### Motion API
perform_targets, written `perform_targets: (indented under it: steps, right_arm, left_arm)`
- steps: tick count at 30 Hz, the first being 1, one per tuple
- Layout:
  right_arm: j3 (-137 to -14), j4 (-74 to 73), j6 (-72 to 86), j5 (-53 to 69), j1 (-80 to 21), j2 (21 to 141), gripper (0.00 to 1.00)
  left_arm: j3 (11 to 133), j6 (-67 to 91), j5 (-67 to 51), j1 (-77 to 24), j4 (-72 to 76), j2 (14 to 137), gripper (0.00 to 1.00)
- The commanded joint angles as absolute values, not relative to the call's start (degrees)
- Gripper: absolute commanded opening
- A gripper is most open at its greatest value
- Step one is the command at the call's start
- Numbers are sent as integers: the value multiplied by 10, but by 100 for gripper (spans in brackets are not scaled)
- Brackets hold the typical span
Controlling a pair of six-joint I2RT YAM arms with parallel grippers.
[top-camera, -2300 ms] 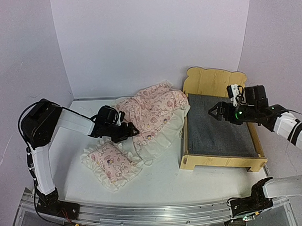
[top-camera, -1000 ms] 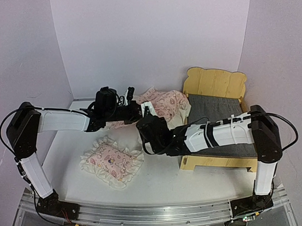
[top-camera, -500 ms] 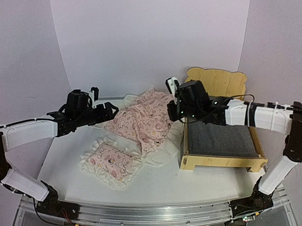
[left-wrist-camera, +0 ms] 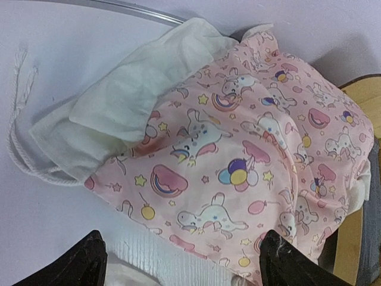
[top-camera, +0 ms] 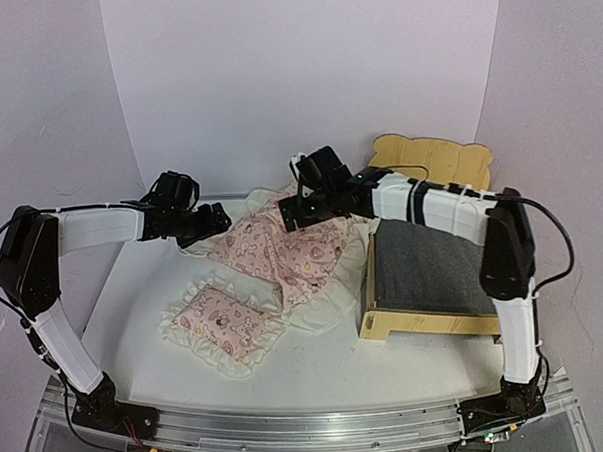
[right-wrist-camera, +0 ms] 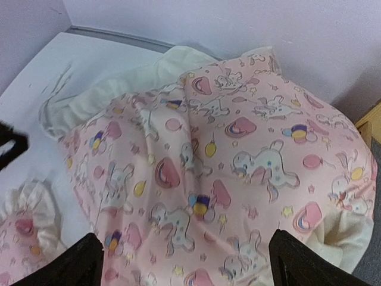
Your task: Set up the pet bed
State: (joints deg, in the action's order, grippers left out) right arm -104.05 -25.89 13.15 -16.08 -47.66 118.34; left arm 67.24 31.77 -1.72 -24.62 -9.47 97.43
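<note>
Both arms reach low over the bench (top-camera: 134,293), forearms near-level: left claw (top-camera: 216,225) hovers at the left-rear edge of the blanket (top-camera: 282,249), right claw (top-camera: 289,217) over its rear part, both w/ fingers spread wide & gripping nothing. Blanket lies bunched btwn them, its right side up against the pet bed (top-camera: 438,325), which sits at bench right w/ grey pad (top-camera: 438,265) showing & right forearm crossing near its headboard (top-camera: 434,160); pillow (top-camera: 224,324) lies just in front of blanket. Bare bench shows front-centre & far left, rear wall (top-camera: 305,76) close behind both claws.
</note>
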Motion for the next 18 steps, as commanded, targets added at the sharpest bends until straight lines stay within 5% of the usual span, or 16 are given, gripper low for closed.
perform_targets:
  steps: [1,6,18]
  right_arm:
    - [-1258,-288,119,-248,-466,1337,98]
    - [-1436,-302,65,-310,-456,1487,98]
    - [-1414,-316,11,-184,-442,1589,95]
  left_arm:
    - [621,335,-66,-249,-54,899,89]
    - [528,352,-87,-283,-54,819,90]
    - [463,360,-50,-324,-66,705,90]
